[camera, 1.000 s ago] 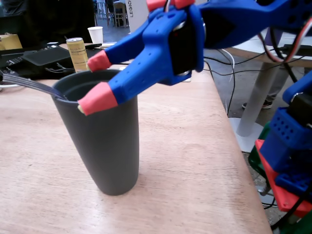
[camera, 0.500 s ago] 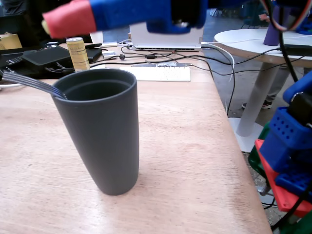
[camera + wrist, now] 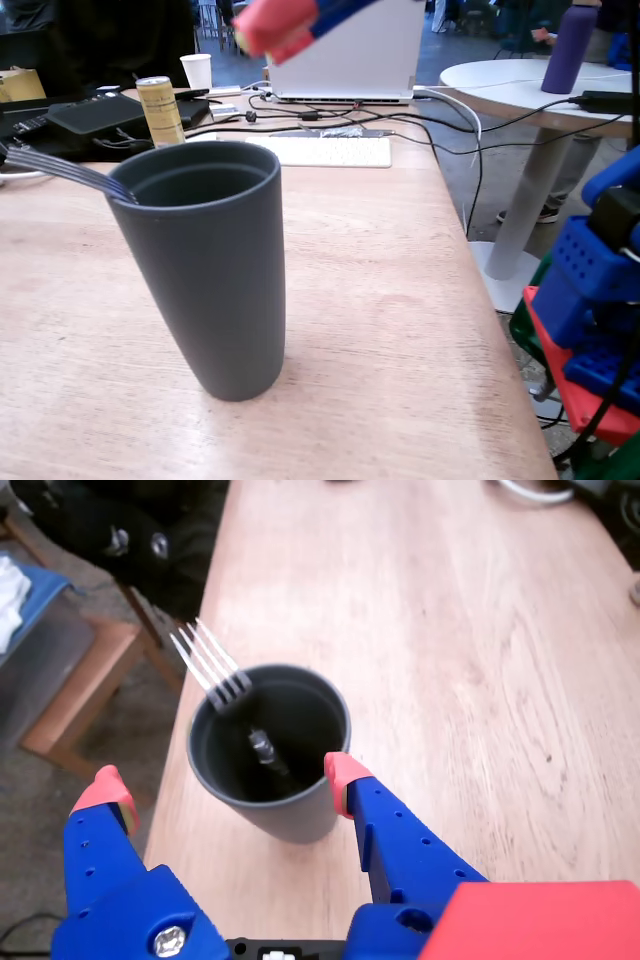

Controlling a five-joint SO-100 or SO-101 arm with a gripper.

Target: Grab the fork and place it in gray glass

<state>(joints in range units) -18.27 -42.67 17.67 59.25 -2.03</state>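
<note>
Wrist view: pincer (image 3: 225, 778) spread wide apart, gripping nothing, blue fingers with red tips (image 3: 105, 788) hovering above the gray glass (image 3: 300, 815), one tip near the rim at 4 o'clock, the other off past 8 o'clock, beyond the tabletop's edge. Fork (image 3: 222, 679) standing inside the gray glass, foil-wrapped handle down on the dark floor of the cup, shaft leaning against the rim at about 10 o'clock, four tines poking out up and away over the rim. Gray glass upright on the wooden tabletop (image 3: 460, 660), close to that tabletop's edge at 9 o'clock.

Fixed view: gray glass (image 3: 225, 290) upright in the foreground, tines of the fork (image 3: 60, 168) jutting from the rim toward 10 o'clock. Blurred red and blue part of the arm (image 3: 290, 25) at 12 o'clock, high above the cup. Yellow can (image 3: 160, 110) and small white cup (image 3: 197, 70) well behind at 11 o'clock, white keyboard (image 3: 320, 150) and white laptop (image 3: 350, 55) toward 12 to 1 o'clock, black cables (image 3: 440, 125) trailing across. Purple bottle (image 3: 568, 48) on a round white table (image 3: 520, 85) at 2 o'clock. Blue and red arm base (image 3: 590, 320) at 4 o'clock.
</note>
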